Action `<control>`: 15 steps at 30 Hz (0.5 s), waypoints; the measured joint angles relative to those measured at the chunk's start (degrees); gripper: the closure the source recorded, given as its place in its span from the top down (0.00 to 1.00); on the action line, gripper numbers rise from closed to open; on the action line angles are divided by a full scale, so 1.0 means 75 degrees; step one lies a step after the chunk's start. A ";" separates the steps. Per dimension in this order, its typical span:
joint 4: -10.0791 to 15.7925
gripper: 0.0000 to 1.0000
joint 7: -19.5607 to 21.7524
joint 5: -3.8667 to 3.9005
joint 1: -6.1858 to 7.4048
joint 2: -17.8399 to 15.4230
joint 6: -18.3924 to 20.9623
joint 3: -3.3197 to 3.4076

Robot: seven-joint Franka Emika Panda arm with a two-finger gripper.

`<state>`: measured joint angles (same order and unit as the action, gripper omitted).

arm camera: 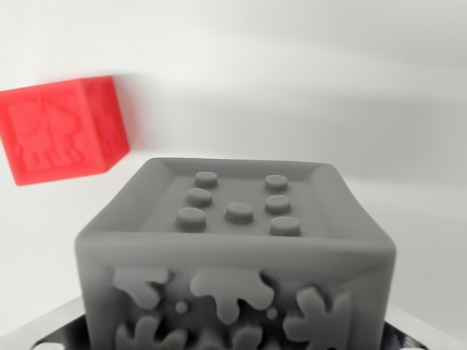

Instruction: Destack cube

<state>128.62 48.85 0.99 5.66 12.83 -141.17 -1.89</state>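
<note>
On white surface point(408, 219) | grey cube point(233, 248) near | red cube point(66, 130) behind-left

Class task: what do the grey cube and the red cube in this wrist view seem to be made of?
Grey cube: probably moulded plastic or rubber, matte; rounded edges, raised studs and relief shapes. Red cube: likely the same kind of moulded plastic, matte; embossed figure on its face, though blurred.

surface: plain white table point(408, 219), no edges or corners in view | on it: red cube point(66, 130) at wrist view's left, farther back, blurred | contact with table: cannot tell | grey cube point(233, 255) nearest camera, base hidden
</note>
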 joint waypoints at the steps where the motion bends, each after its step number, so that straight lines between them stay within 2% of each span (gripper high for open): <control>1: 0.0014 0.00 -0.0002 -0.0002 -0.0019 0.0000 -0.0018 0.0007; 15: 0.0177 0.00 -0.0039 -0.0041 -0.0256 0.0018 -0.0208 0.0113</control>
<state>129.95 48.55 0.68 3.74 12.97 -142.72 -1.04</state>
